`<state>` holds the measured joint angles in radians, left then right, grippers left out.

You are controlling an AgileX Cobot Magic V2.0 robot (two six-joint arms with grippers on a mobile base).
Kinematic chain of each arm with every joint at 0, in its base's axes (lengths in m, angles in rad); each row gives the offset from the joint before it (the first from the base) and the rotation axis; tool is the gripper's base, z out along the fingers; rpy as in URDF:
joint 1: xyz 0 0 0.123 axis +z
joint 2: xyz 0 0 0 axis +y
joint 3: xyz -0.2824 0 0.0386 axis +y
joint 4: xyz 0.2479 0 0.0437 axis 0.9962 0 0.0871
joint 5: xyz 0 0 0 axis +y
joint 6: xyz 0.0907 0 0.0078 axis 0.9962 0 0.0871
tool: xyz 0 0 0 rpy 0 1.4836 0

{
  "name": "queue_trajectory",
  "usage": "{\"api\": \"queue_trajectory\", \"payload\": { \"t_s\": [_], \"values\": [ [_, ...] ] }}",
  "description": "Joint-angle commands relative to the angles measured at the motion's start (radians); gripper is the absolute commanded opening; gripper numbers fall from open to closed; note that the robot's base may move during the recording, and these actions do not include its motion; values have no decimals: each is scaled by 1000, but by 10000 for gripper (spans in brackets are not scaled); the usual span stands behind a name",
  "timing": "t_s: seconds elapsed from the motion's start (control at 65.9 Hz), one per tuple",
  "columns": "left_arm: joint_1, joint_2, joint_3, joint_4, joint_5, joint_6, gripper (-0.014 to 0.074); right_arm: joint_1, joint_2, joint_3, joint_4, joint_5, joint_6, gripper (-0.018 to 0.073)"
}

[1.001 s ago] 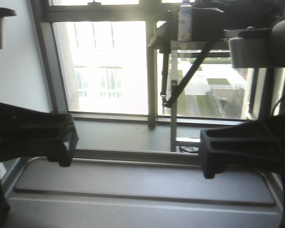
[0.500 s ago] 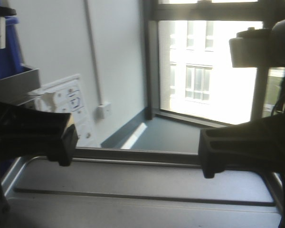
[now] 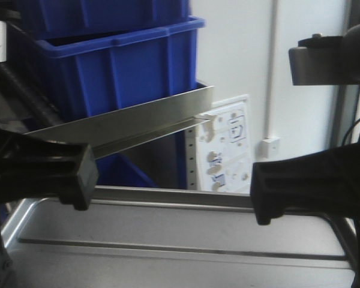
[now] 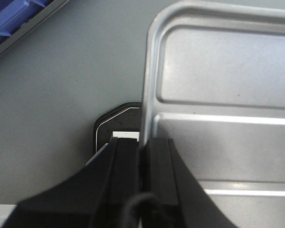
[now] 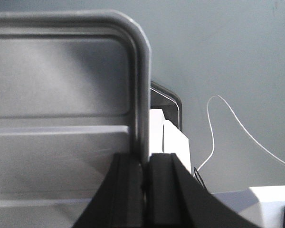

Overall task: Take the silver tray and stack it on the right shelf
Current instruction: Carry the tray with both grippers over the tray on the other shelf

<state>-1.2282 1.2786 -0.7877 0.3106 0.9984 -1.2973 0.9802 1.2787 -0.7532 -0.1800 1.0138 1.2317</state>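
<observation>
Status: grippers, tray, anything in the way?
Left gripper, right gripper shut on tray side rims. Tray lifted, not shelved. Blue bin and steel rail ahead, left.

Nothing legible anywhere. At three o'clock of centre in the front view, white panel [image 3: 223, 150] with small blue marks and pictogram-like outlines, too blurred to read as letters or numbers. At eleven o'clock, blue crates [image 3: 120, 66] with no readable label on the faces shown. No stamp, brand or number readable on silver tray [image 3: 168, 231] in front or wrist views.
</observation>
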Motion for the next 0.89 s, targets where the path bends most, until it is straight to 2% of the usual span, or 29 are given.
{"api": "queue_trajectory", "payload": {
  "t_s": [0.0,0.88],
  "values": [
    [3,-21,-5,78,340,-3,-100,-11,-21,-5,-85,279,-9,70],
    [3,-21,-5,78,340,-3,-100,-11,-21,-5,-85,279,-9,70]
  ]
}}
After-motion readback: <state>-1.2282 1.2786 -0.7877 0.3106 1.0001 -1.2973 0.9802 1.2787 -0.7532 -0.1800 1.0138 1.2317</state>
